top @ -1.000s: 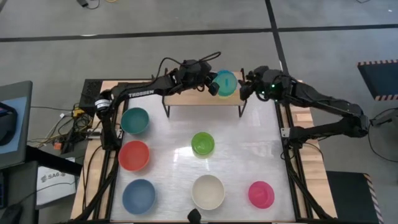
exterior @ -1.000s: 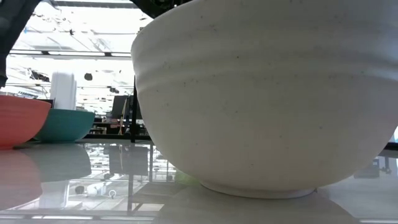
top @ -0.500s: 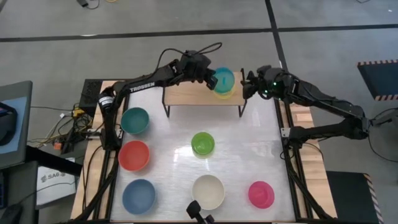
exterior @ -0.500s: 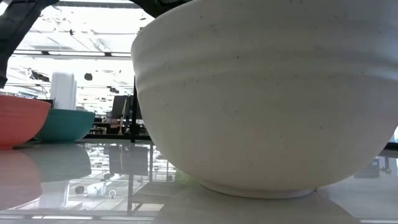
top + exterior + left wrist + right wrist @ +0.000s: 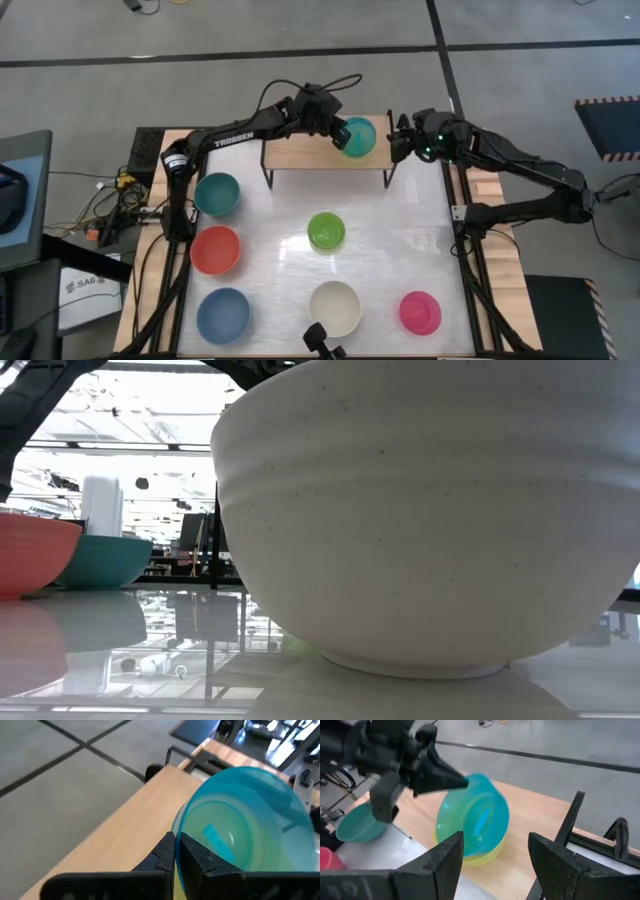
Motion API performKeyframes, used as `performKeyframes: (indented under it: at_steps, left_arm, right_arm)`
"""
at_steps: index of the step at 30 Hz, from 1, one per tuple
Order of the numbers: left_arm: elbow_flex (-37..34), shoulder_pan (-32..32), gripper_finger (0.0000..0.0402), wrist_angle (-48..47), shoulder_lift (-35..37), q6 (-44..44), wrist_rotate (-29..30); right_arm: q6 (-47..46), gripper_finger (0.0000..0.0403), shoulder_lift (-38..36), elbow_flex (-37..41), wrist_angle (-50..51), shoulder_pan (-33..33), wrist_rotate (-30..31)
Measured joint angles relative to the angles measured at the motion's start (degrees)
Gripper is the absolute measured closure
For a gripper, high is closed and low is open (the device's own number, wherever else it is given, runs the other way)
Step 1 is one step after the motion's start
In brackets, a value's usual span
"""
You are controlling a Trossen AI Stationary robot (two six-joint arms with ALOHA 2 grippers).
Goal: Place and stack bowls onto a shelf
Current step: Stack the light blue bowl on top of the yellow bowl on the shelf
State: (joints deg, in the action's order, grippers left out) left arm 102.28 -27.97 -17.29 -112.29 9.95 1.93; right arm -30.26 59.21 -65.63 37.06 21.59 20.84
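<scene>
Since a second ago your left hand (image 5: 339, 135) has carried the cyan bowl (image 5: 358, 136), pinched by its rim, onto the yellow bowl (image 5: 472, 857) at the shelf's (image 5: 295, 152) right end; right hand (image 5: 396, 143) spread beside the shelf; released tilted, it could slide off.

The high view looks straight down on the whole table (image 5: 290, 245) and both arms. The low view sits at tabletop height, so close to the cream bowl (image 5: 430, 510) that it fills most of the frame. The 2 wrist views face each other across the shelf (image 5: 530, 847), sharing the cyan bowl (image 5: 245, 820).
</scene>
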Motion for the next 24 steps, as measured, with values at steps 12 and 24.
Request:
performKeyframes:
  at_steps: [12, 24]
  left_arm:
    - [5.47, -0.15, 0.0301, -7.12, 0.13, -0.65, -3.72]
    - [13.36, -0.15, 0.0263, -14.41, 0.15, -3.93, -5.75]
  right_arm:
    - [-10.27, 0.0154, -0.01, 0.0, 13.94, -2.87, 0.11]
    - [-17.54, 0.0154, 0.01, 0.52, 22.99, -9.65, 0.09]
